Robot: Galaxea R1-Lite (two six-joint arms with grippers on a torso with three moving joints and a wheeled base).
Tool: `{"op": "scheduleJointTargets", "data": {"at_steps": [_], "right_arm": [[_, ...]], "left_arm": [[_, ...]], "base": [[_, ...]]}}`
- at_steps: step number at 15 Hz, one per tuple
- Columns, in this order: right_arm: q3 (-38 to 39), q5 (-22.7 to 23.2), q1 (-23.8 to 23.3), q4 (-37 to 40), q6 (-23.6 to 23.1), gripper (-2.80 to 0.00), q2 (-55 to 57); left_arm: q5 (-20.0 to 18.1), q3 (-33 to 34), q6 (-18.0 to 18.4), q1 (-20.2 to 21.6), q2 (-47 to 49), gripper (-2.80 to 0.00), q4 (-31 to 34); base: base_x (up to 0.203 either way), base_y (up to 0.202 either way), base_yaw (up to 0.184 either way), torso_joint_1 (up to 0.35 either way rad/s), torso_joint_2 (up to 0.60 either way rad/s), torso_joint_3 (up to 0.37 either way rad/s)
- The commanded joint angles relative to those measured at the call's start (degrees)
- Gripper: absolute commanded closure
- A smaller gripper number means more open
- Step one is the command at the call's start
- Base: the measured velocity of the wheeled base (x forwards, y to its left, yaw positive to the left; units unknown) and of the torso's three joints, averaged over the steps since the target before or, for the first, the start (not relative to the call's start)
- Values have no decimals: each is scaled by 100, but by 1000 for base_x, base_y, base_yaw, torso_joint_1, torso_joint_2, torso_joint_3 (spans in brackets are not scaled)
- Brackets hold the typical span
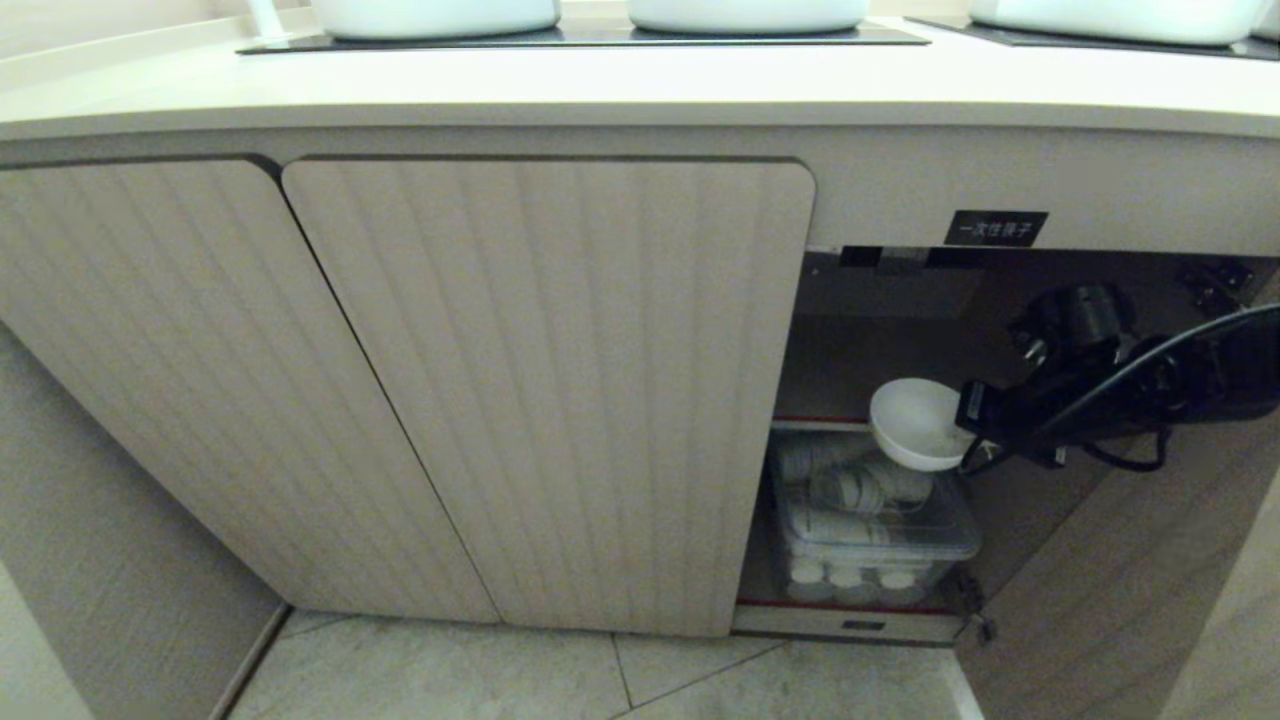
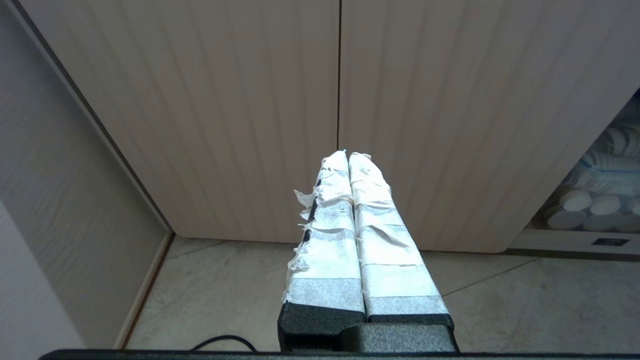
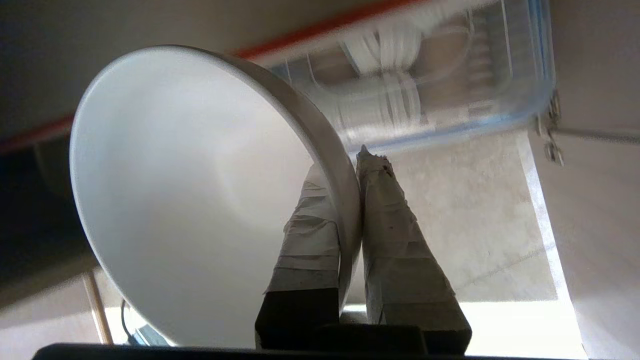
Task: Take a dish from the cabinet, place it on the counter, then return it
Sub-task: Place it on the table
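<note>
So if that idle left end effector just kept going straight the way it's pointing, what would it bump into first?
Most likely the closed ribbed cabinet doors: the shut left end effector points at the seam between the two, above the floor. How far off they are is hard to judge.

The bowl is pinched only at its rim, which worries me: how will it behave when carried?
The bowl looks glossy, so it may slip between the right gripper's taped fingers. Held by one edge, it could swing. It seems rigid, probably breakable if dropped.
</note>
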Motion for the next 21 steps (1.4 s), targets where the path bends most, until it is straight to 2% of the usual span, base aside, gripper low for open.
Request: {"op": "scheduleJointTargets", "data": {"at_steps": [1, 7, 12, 16, 21], "right_arm": [[257, 7, 7, -9, 6, 0, -271], [1255, 90, 78, -67, -22, 0, -1019], [2358, 148, 136, -142, -613, 0, -1751], [3261, 155, 306, -554, -655, 0, -2431], [3984, 155, 643, -602, -643, 0, -3196]], "left_arm": [[-2, 5, 0, 0, -2, 0, 0], [-6, 5, 0, 0, -2, 0, 0], [-6, 5, 0, 0, -2, 0, 0], [-4, 4, 0, 0, -2, 0, 0], [-6, 5, 0, 0, -2, 0, 0]], "base": [[0, 0, 0, 0, 0, 0], [0, 0, 0, 0, 0, 0], [0, 0, 0, 0, 0, 0], [0, 0, 0, 0, 0, 0], [0, 0, 0, 0, 0, 0]]}}
